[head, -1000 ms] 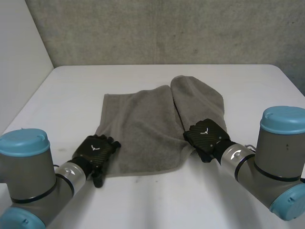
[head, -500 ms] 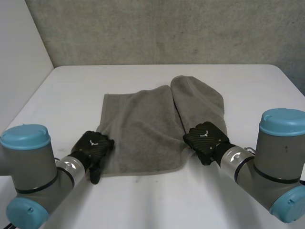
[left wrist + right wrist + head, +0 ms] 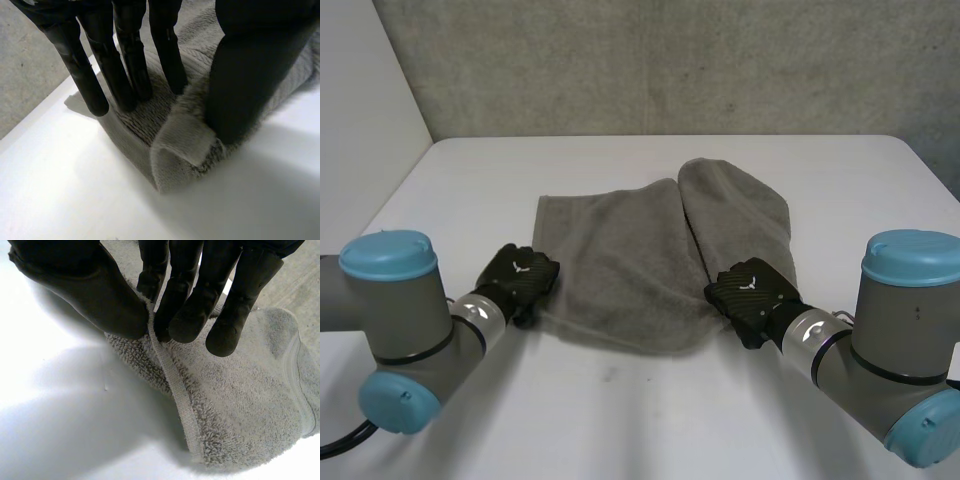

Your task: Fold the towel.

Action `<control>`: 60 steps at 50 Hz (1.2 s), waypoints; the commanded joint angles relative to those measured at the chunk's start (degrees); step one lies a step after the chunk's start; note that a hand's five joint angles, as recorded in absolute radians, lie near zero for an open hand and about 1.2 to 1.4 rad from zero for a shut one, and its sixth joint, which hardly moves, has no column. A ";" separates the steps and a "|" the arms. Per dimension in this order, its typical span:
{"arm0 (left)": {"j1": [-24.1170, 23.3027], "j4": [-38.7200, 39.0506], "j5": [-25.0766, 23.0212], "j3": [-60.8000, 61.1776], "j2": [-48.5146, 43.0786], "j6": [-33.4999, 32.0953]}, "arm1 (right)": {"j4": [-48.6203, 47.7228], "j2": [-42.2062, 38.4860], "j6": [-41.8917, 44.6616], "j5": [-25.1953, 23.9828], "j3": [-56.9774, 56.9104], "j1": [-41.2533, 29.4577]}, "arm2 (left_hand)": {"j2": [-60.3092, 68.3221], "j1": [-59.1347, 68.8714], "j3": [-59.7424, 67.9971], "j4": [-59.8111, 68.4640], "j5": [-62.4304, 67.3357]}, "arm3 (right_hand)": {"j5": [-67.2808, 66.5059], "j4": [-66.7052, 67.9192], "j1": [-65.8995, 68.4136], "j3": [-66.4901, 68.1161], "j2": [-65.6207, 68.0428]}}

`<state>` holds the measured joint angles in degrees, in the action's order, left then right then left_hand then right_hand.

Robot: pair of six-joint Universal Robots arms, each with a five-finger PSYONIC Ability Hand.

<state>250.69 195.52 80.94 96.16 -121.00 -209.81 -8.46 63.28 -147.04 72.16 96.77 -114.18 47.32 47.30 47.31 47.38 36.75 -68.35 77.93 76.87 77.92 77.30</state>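
Currently the grey towel is lying on the white table, spread unevenly, with its right part doubled over in a rounded flap toward the far side. The left hand is sitting at the towel's near left corner. In the left wrist view its fingers are reaching at a slant onto the terry pile while its thumb is pressing in from the opposite side. The corner is curling up between them, so this hand is closing on it. The right hand is resting at the towel's near right edge, where the flap is meeting the flatter part. In the right wrist view its thumb and fingertips are closing together on the woven hem, which is running out from between them across the bunched cloth. The left arm and the right arm are reaching in low from the table's near side.
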 commanded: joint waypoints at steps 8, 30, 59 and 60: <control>-1.34 -1.45 -0.16 -2.11 1.20 0.63 | 0.45 0.88 -0.35 2.02 -2.72 0.10 | 32.68 32.70 32.69 32.62 33.25 | -1.65 2.07 3.13 2.08 2.70; 1.63 -12.78 -0.69 -5.36 42.77 9.42 | 34.00 20.12 -0.71 7.56 -32.05 3.17 | 32.68 32.70 32.69 32.62 33.25 | -1.65 2.07 3.13 2.08 2.70; -3.02 -11.91 5.36 -38.89 0.69 16.97 | 34.24 -16.78 5.44 9.58 -67.90 0.36 | 32.68 32.70 32.69 32.62 33.25 | -1.65 2.07 3.13 2.08 2.70; -3.02 -11.91 5.37 -38.94 0.68 16.98 | 34.21 -16.78 5.44 9.58 -67.94 0.36 | 32.68 32.70 32.69 32.62 33.25 | -1.65 2.07 3.13 2.08 2.70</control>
<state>249.06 183.76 82.05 71.79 -114.49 -194.21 33.84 52.37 -142.09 79.93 40.15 -113.17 69.75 68.80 69.61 69.76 59.09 -68.35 77.93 76.87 77.92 77.31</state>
